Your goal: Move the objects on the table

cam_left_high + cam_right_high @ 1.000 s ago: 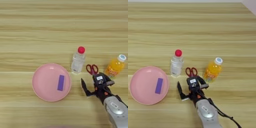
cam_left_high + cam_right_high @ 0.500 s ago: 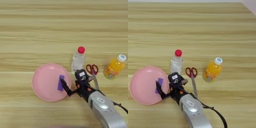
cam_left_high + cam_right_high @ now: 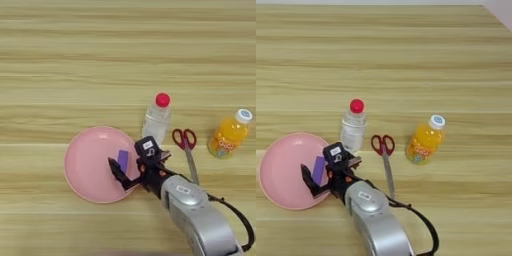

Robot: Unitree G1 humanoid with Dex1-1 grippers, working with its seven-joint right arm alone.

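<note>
Purple block (image 3: 123, 160) on pink plate (image 3: 87, 165), lying between the spread black fingers (image 3: 116, 173), not pinched

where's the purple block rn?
The purple block lies on the pink plate, right of the plate's middle, at the table's lower left in both views. The right gripper is over it, and the clear bottle stands up and to its right.
</note>
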